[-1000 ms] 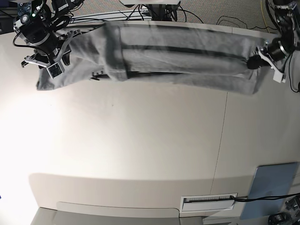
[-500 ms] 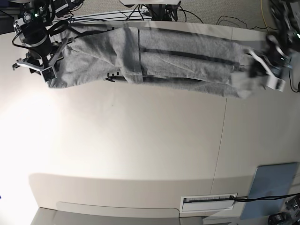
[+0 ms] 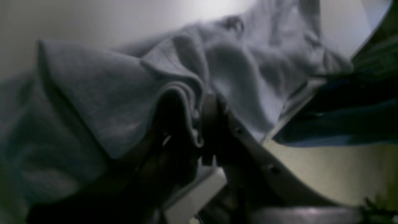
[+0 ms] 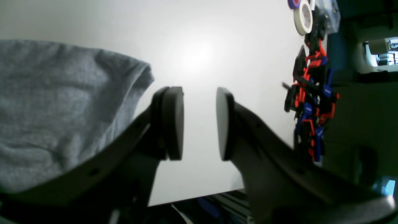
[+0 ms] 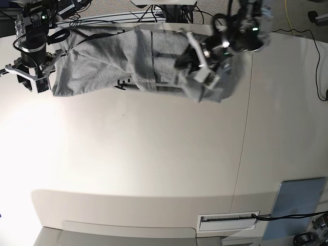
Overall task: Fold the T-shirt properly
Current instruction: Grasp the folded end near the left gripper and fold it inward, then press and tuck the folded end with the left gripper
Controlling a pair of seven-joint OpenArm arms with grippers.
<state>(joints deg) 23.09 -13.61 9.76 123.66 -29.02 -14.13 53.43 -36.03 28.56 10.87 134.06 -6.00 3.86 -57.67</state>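
A: Where does the T-shirt (image 5: 118,64) lie?

B: Along the surface (image 5: 154,164) at twelve o'clock in the base view; one end is doubled over toward the middle, carried by the left gripper (image 5: 202,64), which is clamped on a bunched fold of grey cloth; the left wrist view shows that hem pinched between its pads.

A: And the right gripper (image 5: 28,82)?

B: At ten o'clock, just beside the cloth's end; its pads (image 4: 174,123) stand apart with nothing between them, only bare surface beyond.

A: What could go wrong?

B: That end has no hold on it, so I judge a pull from the left arm could drag the whole shirt and skew the fold; the pinch looks to take several layers, so a release might drop them crumpled; the far edge sits near cables (image 5: 102,20), which could snag it.

A: Any writing?

B: Black marks (image 5: 123,82) show at the fold's edge; too little is exposed to read; no brand visible.
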